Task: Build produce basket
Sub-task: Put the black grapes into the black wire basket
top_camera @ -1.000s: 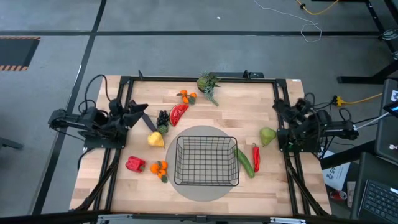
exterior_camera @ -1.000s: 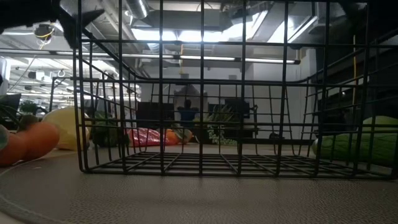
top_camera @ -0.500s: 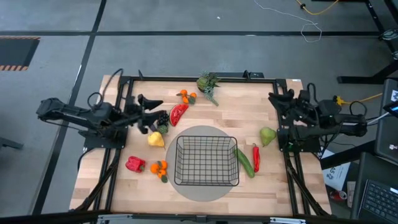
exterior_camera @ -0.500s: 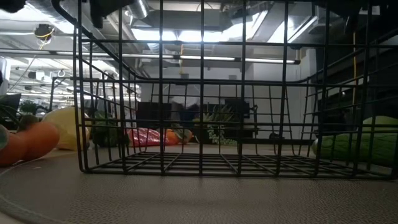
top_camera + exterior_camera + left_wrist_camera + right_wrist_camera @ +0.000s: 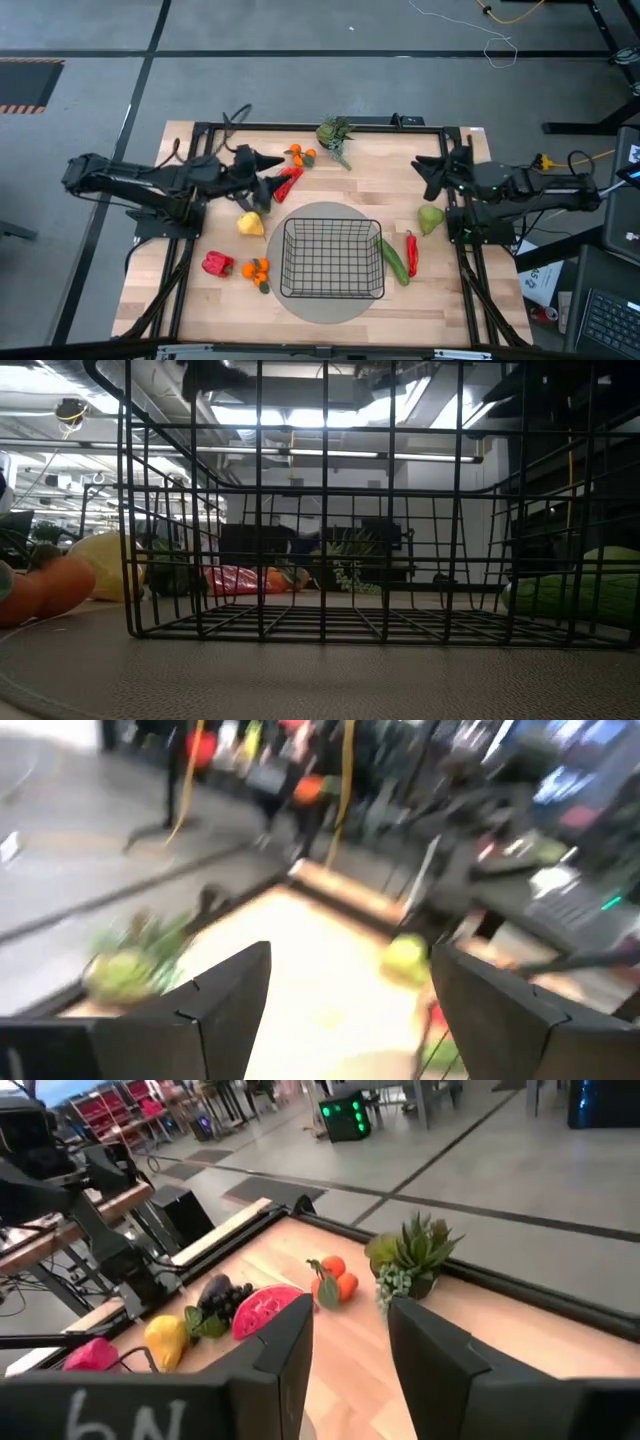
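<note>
The black wire basket (image 5: pixel 333 258) sits on a round grey mat (image 5: pixel 300 305) near the front middle of the wooden counter (image 5: pixel 380 180), and nothing lies inside it. The produce is scattered around it. To its left are a red pepper (image 5: pixel 216 263), a small cluster of oranges (image 5: pixel 257 269) and a yellow fruit (image 5: pixel 250 224). Behind those lie a watermelon slice (image 5: pixel 288 184) and another cluster of oranges (image 5: pixel 298 154), with a leafy green plant (image 5: pixel 335 134) at the far edge. Just beside the basket's right side lie a green cucumber (image 5: pixel 393 260) and a red chili (image 5: pixel 411 252), and a green pear (image 5: pixel 430 219) sits a little farther right.

The left gripper (image 5: pixel 262 172) reaches in over the counter, hanging above the spot just left of the watermelon slice; its fingers stand well apart and hold nothing. The right gripper (image 5: pixel 432 174) hovers over the right edge of the counter, behind the pear, its fingers parted by a narrower gap, also holding nothing.
</note>
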Controlling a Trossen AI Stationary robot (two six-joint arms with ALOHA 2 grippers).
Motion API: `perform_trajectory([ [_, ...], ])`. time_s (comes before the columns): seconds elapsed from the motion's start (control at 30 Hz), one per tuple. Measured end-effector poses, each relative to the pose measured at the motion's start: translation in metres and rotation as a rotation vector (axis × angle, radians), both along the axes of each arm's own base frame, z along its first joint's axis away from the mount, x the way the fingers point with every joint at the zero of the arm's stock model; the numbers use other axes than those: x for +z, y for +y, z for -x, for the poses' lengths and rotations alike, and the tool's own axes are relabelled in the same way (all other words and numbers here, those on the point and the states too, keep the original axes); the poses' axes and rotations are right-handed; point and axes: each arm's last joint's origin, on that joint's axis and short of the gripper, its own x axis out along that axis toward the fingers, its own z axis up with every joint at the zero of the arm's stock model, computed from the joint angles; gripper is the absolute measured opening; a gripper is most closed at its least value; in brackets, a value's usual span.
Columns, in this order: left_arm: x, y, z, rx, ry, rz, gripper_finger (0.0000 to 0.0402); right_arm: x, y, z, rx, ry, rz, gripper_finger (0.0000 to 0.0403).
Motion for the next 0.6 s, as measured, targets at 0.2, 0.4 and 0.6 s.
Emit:
perform_trajectory([
  [0.2,-0.003,0.019,0.006,0.252,0.234,0.175,0.0270,-0.005,0.001,-0.012,-0.004,0.039,-0.027,0.0134],
  [0.4,-0.028,0.038,0.026,0.512,0.393,0.456,0.0270,-0.007,0.002,-0.017,-0.008,0.043,-0.037,0.0134],
  [0.6,-0.048,0.048,0.026,0.618,0.523,0.573,0.0270,-0.006,0.002,-0.022,-0.013,0.012,-0.054,0.0134],
])
